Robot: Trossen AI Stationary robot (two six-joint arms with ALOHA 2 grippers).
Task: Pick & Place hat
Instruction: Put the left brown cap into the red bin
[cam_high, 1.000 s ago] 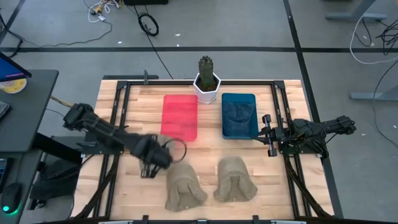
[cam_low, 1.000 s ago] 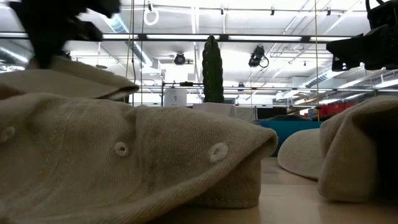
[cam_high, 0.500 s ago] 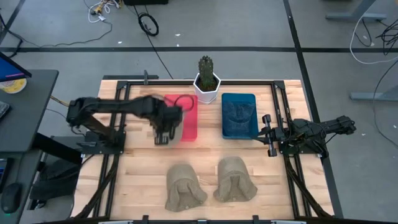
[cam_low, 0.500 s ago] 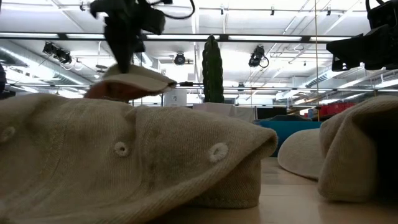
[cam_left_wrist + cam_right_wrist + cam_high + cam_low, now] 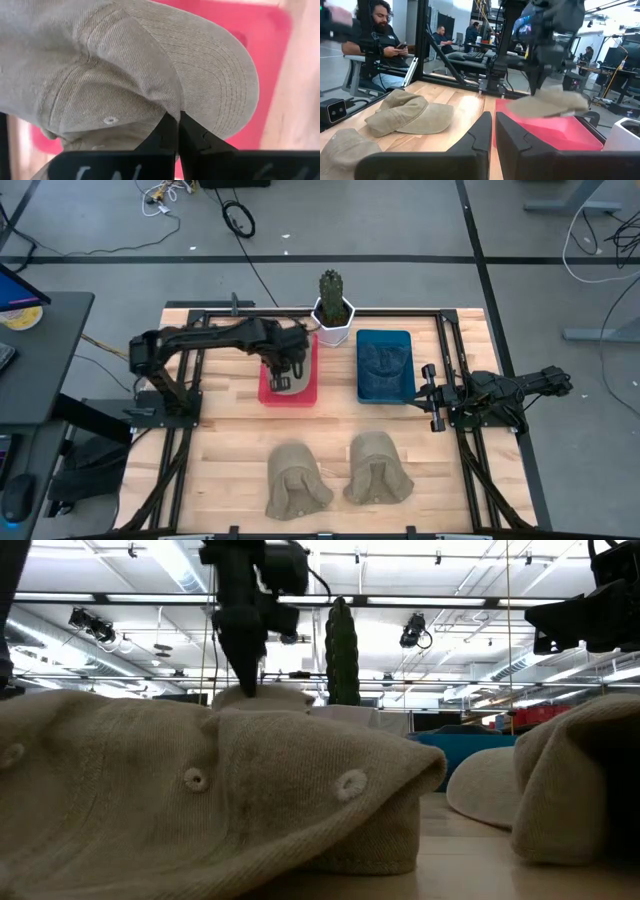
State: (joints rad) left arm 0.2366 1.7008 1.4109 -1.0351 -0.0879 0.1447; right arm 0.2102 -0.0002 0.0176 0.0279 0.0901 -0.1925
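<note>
Left gripper (image 5: 283, 376) has carried hat (image 5: 283, 383) over red tray (image 5: 301, 393), fingers pinching crown cloth next to brim; right gripper (image 5: 430, 396) closed at table's right edge.

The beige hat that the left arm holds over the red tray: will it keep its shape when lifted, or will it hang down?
The hat is probably floppy in the crown: the cloth folds and sags beside the left end effector. Its brim likely stays stiffer, since it holds a smooth curve above the red tray. It seems light; one thin pinch carries it.
</note>
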